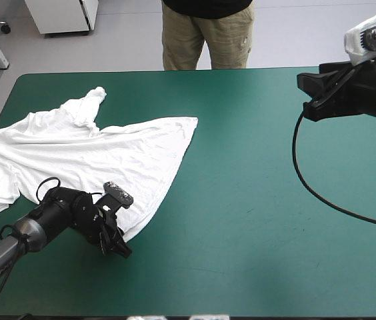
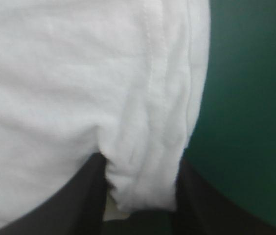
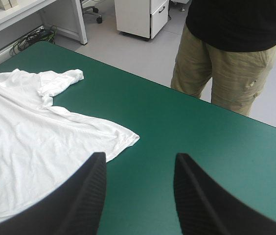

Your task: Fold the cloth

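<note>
The left gripper (image 2: 139,198) is closing on the near corner of the T-shirt (image 1: 88,153), spread over the left side of the bench (image 1: 261,200), likely to start a fold, while the right gripper (image 3: 139,188) hangs partly open, empty.

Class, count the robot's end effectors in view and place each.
2. The left end effector is closing on the T-shirt's near corner; the right end effector hangs open above the table's far right.

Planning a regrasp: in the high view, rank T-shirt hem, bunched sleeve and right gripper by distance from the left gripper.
1. T-shirt hem, between the left gripper's closing fingers.
2. Bunched sleeve, toward the far edge.
3. Right gripper, raised at the far right.
</note>
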